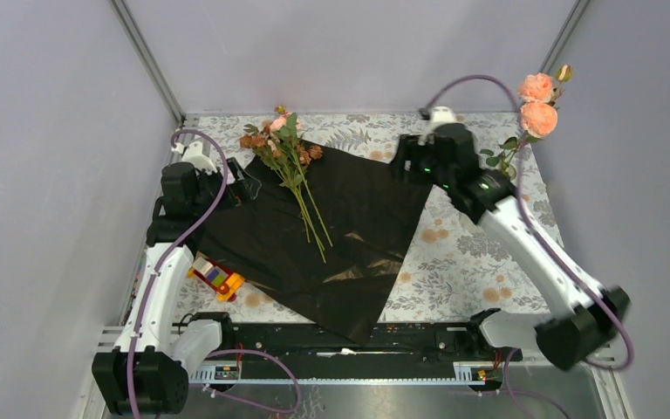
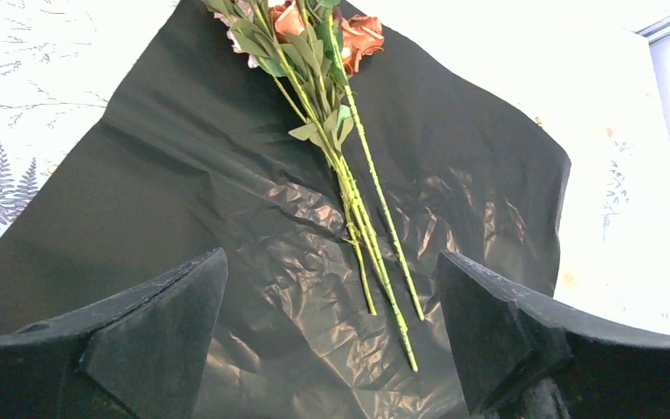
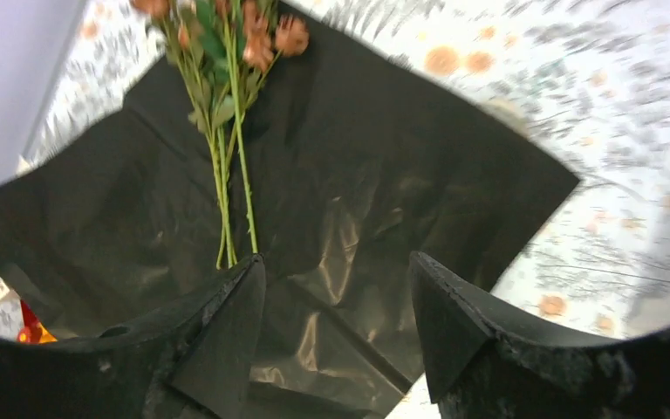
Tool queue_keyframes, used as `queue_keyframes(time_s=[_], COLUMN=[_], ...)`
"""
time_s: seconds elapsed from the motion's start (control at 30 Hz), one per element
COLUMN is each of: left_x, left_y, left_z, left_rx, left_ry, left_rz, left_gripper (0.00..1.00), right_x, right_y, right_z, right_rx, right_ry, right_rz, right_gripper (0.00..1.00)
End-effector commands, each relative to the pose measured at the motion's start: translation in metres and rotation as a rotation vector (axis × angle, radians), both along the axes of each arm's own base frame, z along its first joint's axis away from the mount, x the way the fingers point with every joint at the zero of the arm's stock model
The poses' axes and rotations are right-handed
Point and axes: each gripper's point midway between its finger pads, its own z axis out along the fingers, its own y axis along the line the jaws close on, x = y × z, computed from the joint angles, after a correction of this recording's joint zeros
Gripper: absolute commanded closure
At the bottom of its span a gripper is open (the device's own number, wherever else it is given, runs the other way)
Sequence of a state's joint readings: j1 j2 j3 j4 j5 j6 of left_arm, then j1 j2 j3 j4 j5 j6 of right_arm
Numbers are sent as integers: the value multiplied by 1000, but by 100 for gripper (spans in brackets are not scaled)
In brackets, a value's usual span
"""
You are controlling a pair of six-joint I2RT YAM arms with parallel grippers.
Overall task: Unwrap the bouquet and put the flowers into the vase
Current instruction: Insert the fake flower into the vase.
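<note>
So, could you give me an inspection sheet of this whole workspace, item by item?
Surface: table covered by a floral cloth.
Job's things: black paper spread open and flat; a bunch of flowers lies on it; two peach roses stand upright at the back right, past the right arm; no vase seen.
Clutter: toy car beside the paper's left edge.
Claws: left claw open, empty; right claw open, empty; both face the paper.
Cables: left cable and right cable, both purple, run along their arms.
Surroundings: plain grey walls, metal posts.
</note>
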State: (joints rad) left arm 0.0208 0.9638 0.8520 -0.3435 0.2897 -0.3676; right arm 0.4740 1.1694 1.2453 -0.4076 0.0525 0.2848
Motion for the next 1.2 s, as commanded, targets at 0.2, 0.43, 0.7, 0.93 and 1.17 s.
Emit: queue_keyframes(time_s=[0.2,0.43,0.7,0.93,1.17], left_x=[11,18,16,14,13], left_y=[0,-1,-12,-20,-20], left_z=[46,26,16,17,15], left_rx=[24,22,-49,-80,-84], left_ry=[-130,-95,-77,-84,-79], left_rz=[-27,-39,-73,-110,-111], left_gripper=[2,2,2,2,2], right_x=[57,98,125,125,119], right_y=[147,207,238,255,262], right_z=[-58,-101,-147,-183,-210], right_rx=[-56,-38,-24,-57,-77], right_ry=[177,224,313,374,418], right_rz=[264,283,247,244,245], right_gripper=[39,42,46,50,53])
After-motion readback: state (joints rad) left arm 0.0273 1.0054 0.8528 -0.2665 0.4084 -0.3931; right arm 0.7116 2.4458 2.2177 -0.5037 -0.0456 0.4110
